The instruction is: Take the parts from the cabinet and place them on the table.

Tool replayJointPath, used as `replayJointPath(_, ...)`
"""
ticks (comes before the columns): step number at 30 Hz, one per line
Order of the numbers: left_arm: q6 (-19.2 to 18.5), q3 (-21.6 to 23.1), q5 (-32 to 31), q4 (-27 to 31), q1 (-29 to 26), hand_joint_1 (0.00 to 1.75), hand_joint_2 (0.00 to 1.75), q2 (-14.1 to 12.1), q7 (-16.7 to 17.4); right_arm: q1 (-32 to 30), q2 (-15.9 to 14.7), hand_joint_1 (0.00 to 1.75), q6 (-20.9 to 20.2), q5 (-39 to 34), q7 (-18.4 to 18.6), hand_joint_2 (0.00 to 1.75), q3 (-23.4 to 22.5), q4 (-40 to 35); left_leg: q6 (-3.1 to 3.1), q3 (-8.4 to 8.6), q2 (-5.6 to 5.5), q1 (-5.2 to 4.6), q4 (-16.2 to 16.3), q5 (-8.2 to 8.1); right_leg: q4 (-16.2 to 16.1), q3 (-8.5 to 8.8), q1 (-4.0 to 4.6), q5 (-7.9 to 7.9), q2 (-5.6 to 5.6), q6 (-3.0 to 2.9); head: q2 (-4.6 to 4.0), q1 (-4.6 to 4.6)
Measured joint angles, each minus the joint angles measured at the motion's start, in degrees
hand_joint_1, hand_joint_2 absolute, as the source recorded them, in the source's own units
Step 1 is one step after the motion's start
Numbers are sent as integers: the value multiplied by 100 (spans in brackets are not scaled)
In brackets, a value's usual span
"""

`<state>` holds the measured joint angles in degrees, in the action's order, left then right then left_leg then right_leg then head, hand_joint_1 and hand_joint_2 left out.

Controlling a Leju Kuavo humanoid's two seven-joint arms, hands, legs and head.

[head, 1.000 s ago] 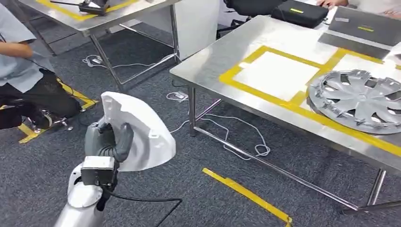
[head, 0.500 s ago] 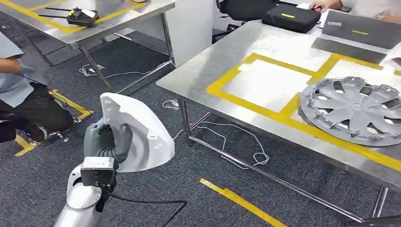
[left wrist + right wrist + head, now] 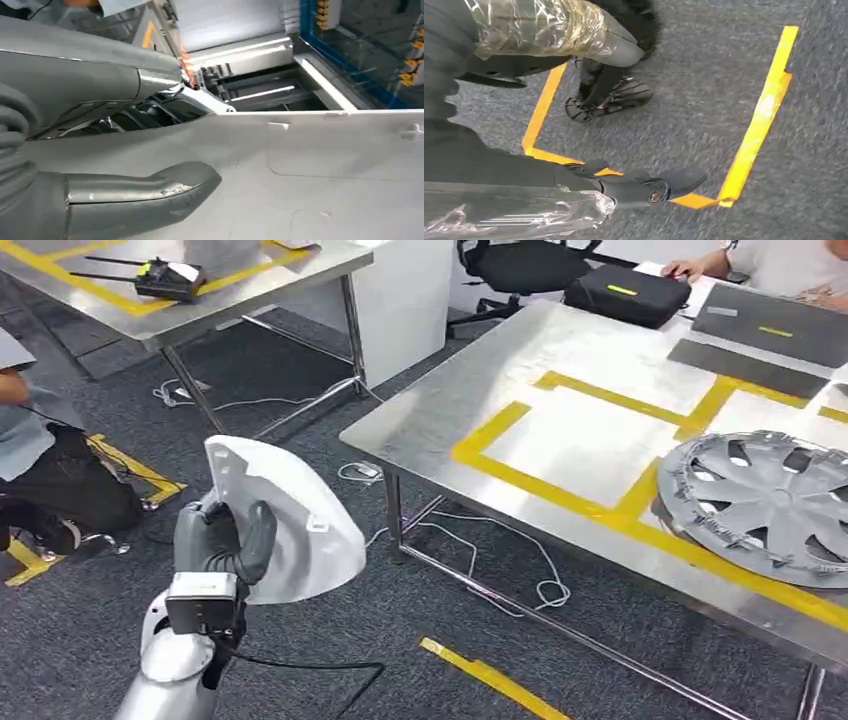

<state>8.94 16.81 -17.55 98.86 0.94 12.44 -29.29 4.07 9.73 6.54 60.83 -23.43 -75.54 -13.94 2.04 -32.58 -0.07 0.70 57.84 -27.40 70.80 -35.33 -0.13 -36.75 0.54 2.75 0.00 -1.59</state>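
Grey carpet underfoot, steel surface (image 3: 440,420) ahead and to the right. Left robot hand (image 3: 222,540) grips the white part (image 3: 290,520), fingers wrapped over its edge, part upright above the floor. Right robot hand (image 3: 644,187) hangs over the carpet, fingers apart, holding nothing. Target: taped yellow square (image 3: 570,440), well apart, forward-right of the part; hubcap (image 3: 770,505) takes the next square. Left arm carries, so it places.

The left hand (image 3: 222,540) holds a curved panel (image 3: 290,525) low on the left, above the carpet (image 3: 400,600). To the right stands a metal table (image 3: 450,410); a hubcap (image 3: 765,500) lies on its right part, beside 1 taped rectangle (image 3: 575,445). A laptop (image 3: 770,325) and a case (image 3: 628,292) lie at the table's far edge. A second table (image 3: 250,295) stands behind, on the left.
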Motion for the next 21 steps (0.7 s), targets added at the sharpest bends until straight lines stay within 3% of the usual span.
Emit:
replayJointPath(1, 0, 0, 0, 0, -4, 175, 175, 0, 0, -15, 0, 0, -2, 0, 0, 175, 0, 2, -1, 42, -8, -2, 0, -47, 222, -226, -4, -152, -1, 13, 0, 2)
replayJointPath(2, 0, 0, 0, 0, -11, 175, 175, 0, 0, -27, 0, 0, -2, 0, 0, 175, -2, 2, -2, 102, -14, -3, 0, -104, 233, -363, -6, -173, -1, 28, 0, 0)
replayJointPath(3, 0, 0, 0, 0, -15, 175, 175, 0, 0, -32, 0, 0, -2, 0, 0, 175, -2, 2, -9, 179, -21, -7, 0, -163, 42, -385, -5, -56, -1, 21, 0, 4)
replayJointPath(4, 0, 0, 0, 0, -16, 175, 175, 0, 0, -35, 0, 0, -2, 0, 0, 175, -2, 2, -20, 278, -21, -13, 0, -232, -335, -315, -4, 196, -1, -5, 0, 0)
replayJointPath(5, 0, 0, 0, 0, -15, 175, 175, 2, 0, -37, 0, 0, -2, 0, 0, 175, -2, 2, -34, 375, -19, -19, -6, -298, -782, -207, 1, 563, -3, -43, 0, 6)
replayJointPath(6, 0, 0, 0, 0, -16, 175, 175, 4, 0, -47, -2, 0, 0, 0, 0, 175, 0, 2, -49, 406, -14, -11, -33, -362, -1206, -128, 17, 1062, -13, -126, 0, 0)
replayJointPath(7, -2, -2, 0, -9, -18, 175, 175, 2, 4, -53, -9, 0, 0, 0, 2, 175, 0, 2, -91, 518, -27, -21, -27, -417, -1184, -146, 61, 1048, -26, -147, 0, -15)
replayJointPath(8, 0, -2, 2, -9, -16, 175, 175, 4, 0, -43, -9, 0, 0, 0, 0, 175, 0, 0, -139, 531, -39, -14, -59, -464, -1238, -59, 86, 966, -31, -178, 0, 28)
replayJointPath(9, -2, -2, 2, -9, -15, 175, 175, 13, 2, -42, -9, 0, 2, 0, 0, 175, -2, 0, -173, 642, -40, -5, -103, -460, -1296, 17, 104, 1016, -29, -230, 0, 28)
replayJointPath(10, 0, -2, 2, -9, -17, 175, 175, 11, 0, -38, -15, 0, 4, 0, 0, 175, -2, 0, -210, 662, -40, -10, -26, -385, -1335, 24, 95, 1022, -28, -276, 0, 28)
replayJointPath(11, -2, 0, 4, -7, -5, 175, 175, 13, -2, -29, -15, 0, 0, 0, -4, 175, 0, 0, -229, 652, -38, -8, 92, -398, -1376, 205, 63, 1025, -1, -289, 0, 35)
replayJointPath(12, -2, -2, 0, -7, -6, 175, 175, 11, -4, -25, -17, 0, -2, 2, -4, 175, 0, 0, -253, 587, -33, -8, 303, -387, -1390, 281, 49, 981, -20, -333, 0, 11)
replayJointPath(13, 0, -2, 2, -7, 9, 175, 175, 4, -9, -13, -18, 0, -2, 2, -9, 175, 0, 0, -283, 413, -30, -7, 615, -466, -1389, 342, 44, 950, -15, -369, 0, -24)
replayJointPath(15, 2, -7, 7, -7, -3, 175, 175, -4, -9, -16, -15, 0, -4, 9, -9, 175, 0, 0, -322, -119, -30, -3, 1332, -792, -1393, 428, 41, 856, -4, -394, 0, -20)
replayJointPath(17, 4, -11, 11, -7, -9, 175, 175, -15, -9, -30, -15, 0, -2, 17, -9, 175, 0, 0, -329, -518, -29, -4, 1597, -1089, -1393, 546, 40, 729, 16, -389, 0, -18)
replayJointPath(18, -13, -11, 15, -7, -13, 175, 175, -22, -9, -36, -15, 0, -2, 20, -9, 175, 0, 0, -314, -587, -29, -9, 1488, -1025, -1393, 636, 41, 663, 30, -381, 0, -18)
replayJointPath(19, -35, -13, 17, -7, -19, 175, 175, -24, -9, -38, -15, 0, -2, 20, -9, 175, 0, 0, -283, -570, -29, -22, 1215, -795, -1403, 744, 41, 591, 38, -371, 0, -15)
replayJointPath(20, -57, -11, 17, -7, -21, 175, 175, -31, -9, -35, -15, 0, -2, 24, -9, 175, 0, 0, -244, -516, -29, -42, 850, -438, -1421, 851, 39, 529, 43, -365, 0, -20)
replayJointPath(21, -68, -11, 22, -7, -21, 175, 175, -37, -9, -36, -15, 0, -2, 24, -9, 175, 0, 0, -191, -467, -26, -72, 458, 32, -1475, 871, 35, 476, 39, -347, 0, -18)
